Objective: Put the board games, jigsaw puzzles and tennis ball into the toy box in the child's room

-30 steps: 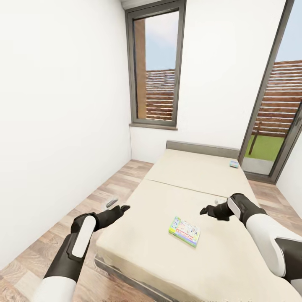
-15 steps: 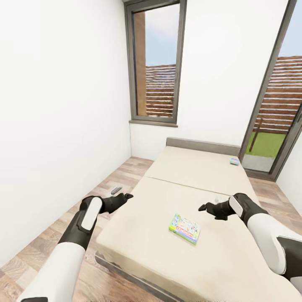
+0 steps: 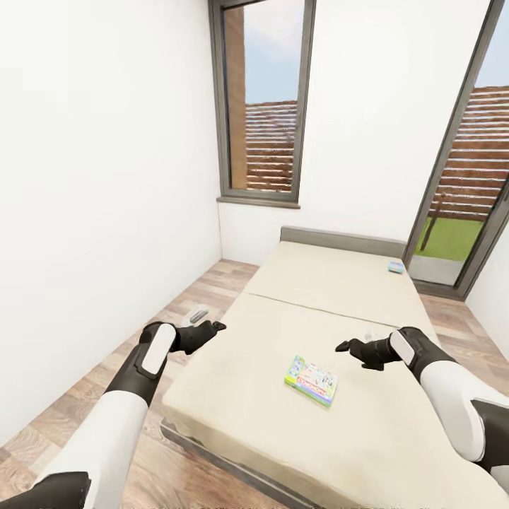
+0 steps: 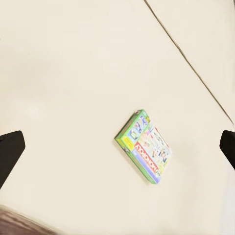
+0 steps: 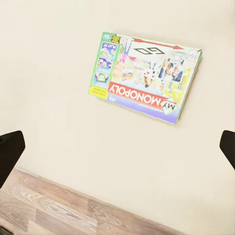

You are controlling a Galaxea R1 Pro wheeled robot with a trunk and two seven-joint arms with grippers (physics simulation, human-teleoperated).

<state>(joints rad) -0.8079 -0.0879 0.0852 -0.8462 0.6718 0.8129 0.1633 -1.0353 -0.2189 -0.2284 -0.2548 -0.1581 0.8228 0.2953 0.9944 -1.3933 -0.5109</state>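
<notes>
A: Where's the game?

B: On the bed (image 3: 367,452), near end: green-edged board game (image 3: 312,380), lying flat between the left gripper (image 3: 212,327) and right gripper (image 3: 345,347), both spread open and empty.

A: Which step?

B: Fetching it, I'd judge. Next: lower one gripper over an edge.

green-edged board game (image 3: 311,379) (cartoon lid), beige bed (image 3: 332,297)

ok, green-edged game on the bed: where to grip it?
Judgement: the game lies flat on the mattress, so pinch across a thin long edge from above. The open right end effector is nearest; come from its side.
</notes>
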